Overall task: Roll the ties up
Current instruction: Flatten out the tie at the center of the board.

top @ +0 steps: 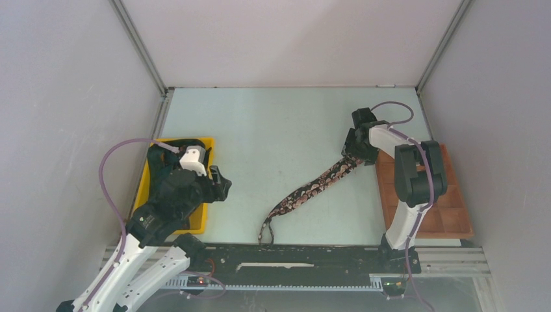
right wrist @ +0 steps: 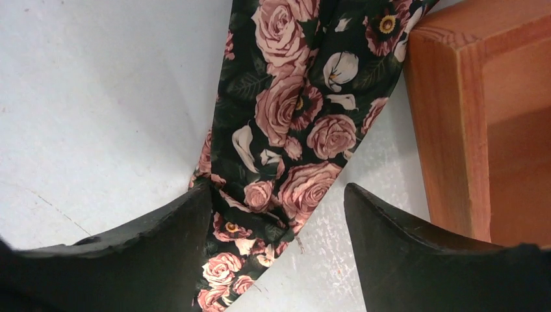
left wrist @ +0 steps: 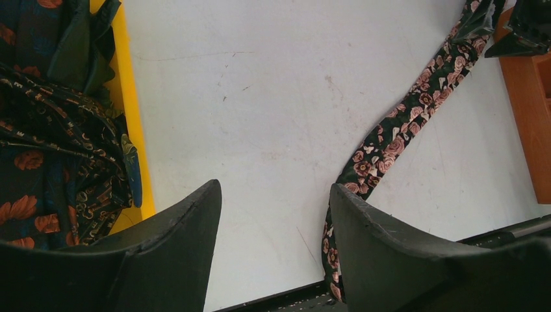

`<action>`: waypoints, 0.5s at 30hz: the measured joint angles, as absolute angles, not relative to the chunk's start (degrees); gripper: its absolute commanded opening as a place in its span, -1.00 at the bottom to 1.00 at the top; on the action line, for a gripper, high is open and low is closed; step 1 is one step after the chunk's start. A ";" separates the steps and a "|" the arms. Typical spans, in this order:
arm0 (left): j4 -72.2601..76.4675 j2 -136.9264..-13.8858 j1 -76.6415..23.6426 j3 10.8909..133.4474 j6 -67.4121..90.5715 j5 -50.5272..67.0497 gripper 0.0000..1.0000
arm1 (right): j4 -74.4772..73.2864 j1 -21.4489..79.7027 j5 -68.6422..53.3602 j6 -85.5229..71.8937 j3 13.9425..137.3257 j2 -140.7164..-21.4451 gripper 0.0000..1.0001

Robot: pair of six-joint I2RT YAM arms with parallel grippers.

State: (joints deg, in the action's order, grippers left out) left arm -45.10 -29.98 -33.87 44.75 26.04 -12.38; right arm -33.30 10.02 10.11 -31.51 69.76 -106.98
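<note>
The right gripper (right wrist: 278, 187) stood wide open, pointing down at the table (top: 273, 123). The wide end of the tie (right wrist: 286, 130) lay flat between its two fingers, close against the left one and not clamped. Just right of this gripper was the corner of a wooden box (right wrist: 448, 130), and the tie's edge reached it.

From there the tie ran slanting across the table toward the arms' bases, getting narrower. Its thin end bent beside the right finger of the left gripper (left wrist: 274, 187). That gripper was also wide open and held nothing, with only bare table between its fingers. To its left was a yellow tray (left wrist: 133, 130) with dark printed cloths (left wrist: 52, 130) heaped inside.
</note>
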 measured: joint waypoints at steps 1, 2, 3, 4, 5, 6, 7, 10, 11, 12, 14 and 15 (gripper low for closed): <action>-45.10 -29.95 -33.87 44.75 26.06 -12.40 0.37 | -32.97 9.72 9.74 -31.53 69.71 -107.35 0.46; -45.08 -29.95 -33.87 44.75 26.04 -12.38 0.37 | -32.75 9.47 9.37 -31.48 69.67 -107.53 0.45; -45.10 -29.95 -33.87 44.75 26.06 -12.38 0.37 | -32.49 9.15 8.88 -31.57 69.67 -107.70 0.43; -45.10 -29.95 -33.87 44.75 26.04 -12.38 0.37 | -32.21 8.91 8.60 -31.57 69.67 -107.74 0.40; -45.10 -29.95 -33.87 44.75 26.04 -12.38 0.37 | -31.97 8.71 8.40 -31.57 69.67 -107.79 0.34; -45.10 -29.93 -33.87 44.75 26.06 -12.40 0.37 | -31.75 8.58 8.27 -31.55 69.67 -107.81 0.27; -45.10 -29.93 -33.87 44.75 26.06 -12.40 0.37 | -31.64 8.58 8.23 -31.48 69.67 -107.87 0.20; -45.10 -29.91 -33.87 44.75 26.06 -12.40 0.37 | -31.40 8.60 8.21 -31.51 69.69 -108.03 0.02; -45.10 -29.91 -33.87 44.75 26.06 -12.40 0.37 | -31.35 8.71 8.16 -31.64 69.82 -108.16 -0.02; -45.10 -29.91 -33.87 44.75 26.06 -12.40 0.37 | -31.38 8.82 8.21 -31.62 70.11 -108.38 -0.06; -45.08 -29.89 -33.87 44.75 26.06 -12.40 0.36 | -31.79 8.99 8.16 -31.59 71.00 -109.01 -0.23; -45.10 -29.85 -33.87 44.75 26.04 -12.40 0.36 | -31.99 9.02 8.19 -31.53 71.33 -109.23 -0.32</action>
State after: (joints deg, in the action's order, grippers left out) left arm -45.10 -29.85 -33.87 44.75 26.04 -12.40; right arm -31.99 9.02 8.19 -31.53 71.33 -109.23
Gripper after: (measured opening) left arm 0.683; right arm 0.461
